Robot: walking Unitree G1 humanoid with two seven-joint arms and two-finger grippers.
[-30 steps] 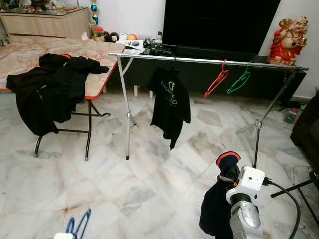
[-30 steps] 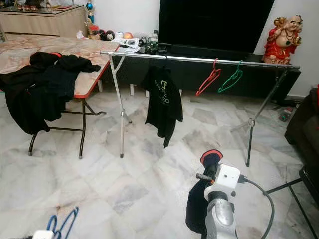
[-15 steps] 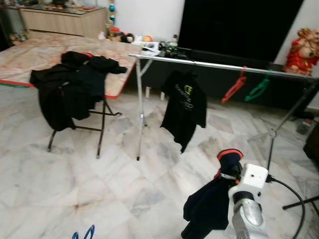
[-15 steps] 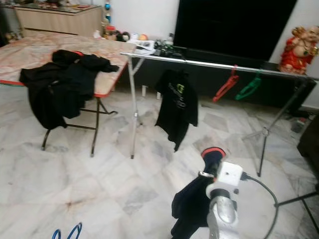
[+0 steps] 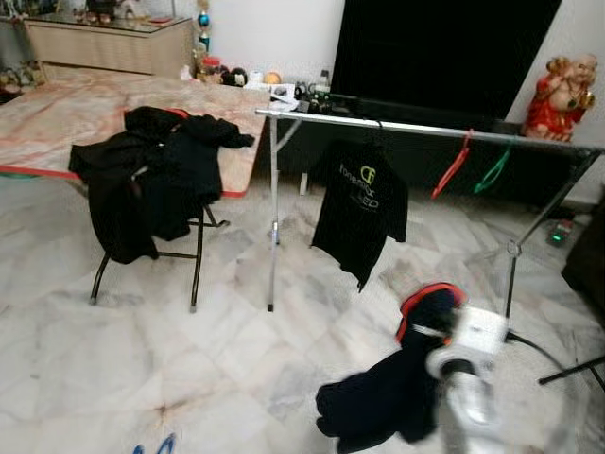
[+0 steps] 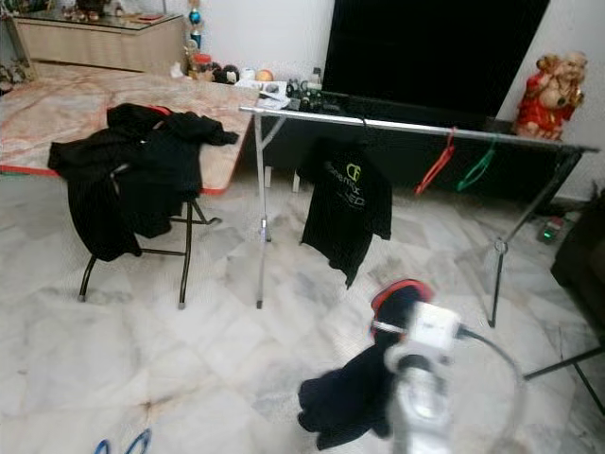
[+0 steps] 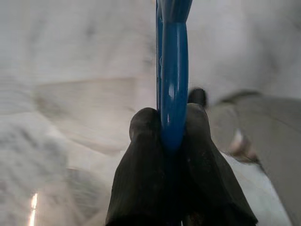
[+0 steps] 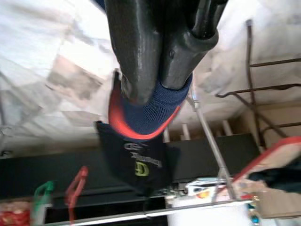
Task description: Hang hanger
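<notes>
Rail: silver clothes rail (image 5: pixel 425 130) on stands, well ahead of both tools, across the marble floor (image 5: pixel 113 359).
Tabletop: folding tabletop (image 5: pixel 66 118) far ahead of the left tool, black clothes (image 5: pixel 151 175) heaped over its edge.
Hung shirt: black T-shirt (image 5: pixel 362 203) on the rail; red hanger (image 5: pixel 452 167) and green hanger (image 5: pixel 492 170) beside it.
Right tool (image 8: pixel 157 61): clamped on a dark garment with red collar (image 5: pixel 406 378), which droops below it.
Left tool (image 7: pixel 171 127): closed on the blue hanger (image 7: pixel 174 70), well above the floor.
</notes>
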